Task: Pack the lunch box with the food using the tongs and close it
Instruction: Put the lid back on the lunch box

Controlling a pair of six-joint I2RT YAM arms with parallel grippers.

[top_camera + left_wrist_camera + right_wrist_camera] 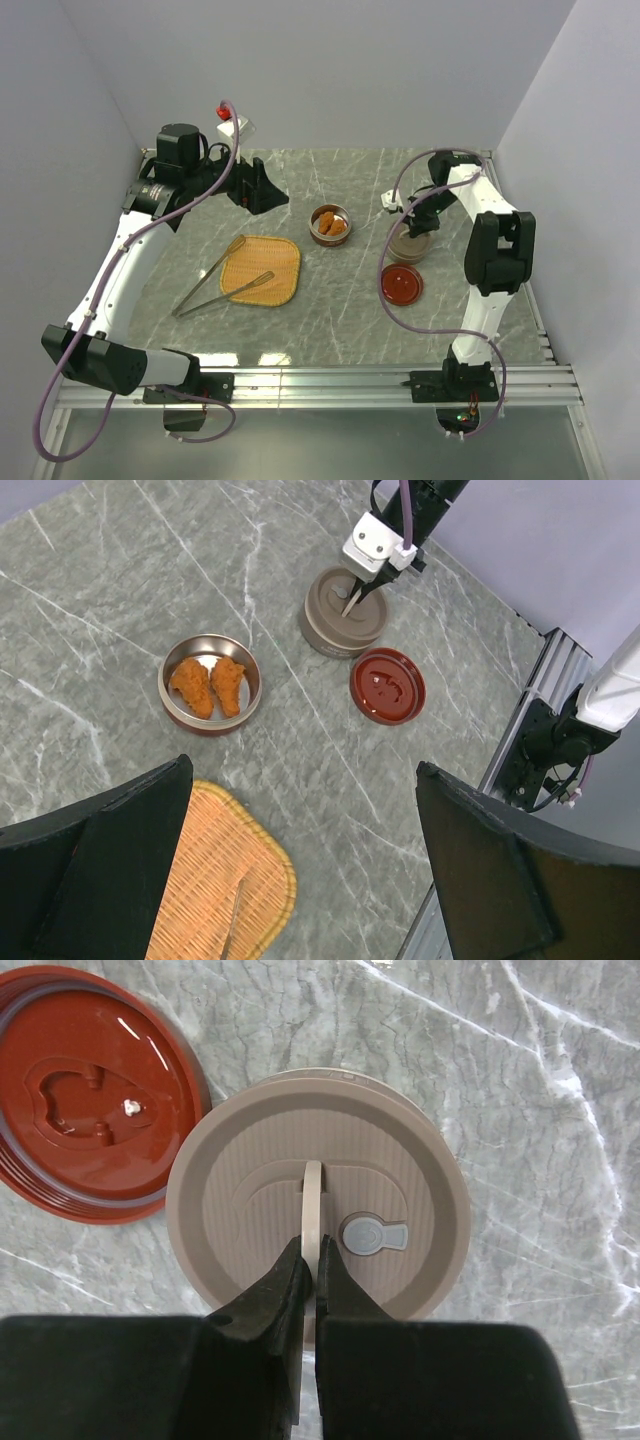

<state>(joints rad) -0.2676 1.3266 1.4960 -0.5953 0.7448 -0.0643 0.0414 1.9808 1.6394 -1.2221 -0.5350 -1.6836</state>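
The lunch box is a round metal bowl (330,224) (210,683) mid-table, with two orange-brown fried nuggets (207,686) of the food inside. The silver tongs (215,280) lie slanted, tips on the woven tray; one tip (235,920) shows in the left wrist view. My left gripper (250,186) (300,870) hangs open and empty above the table's far left. My right gripper (413,214) (313,1260) is shut on the thin upright handle (312,1195) of a taupe round lid (240,1220) (410,243) (343,625).
An orange-yellow woven tray (262,270) (220,870) lies left of the bowl. A dark red round lid (401,284) (387,684) (90,1130) lies flat beside the taupe piece. A metal rail (400,378) borders the table's near edge and grey walls close it in.
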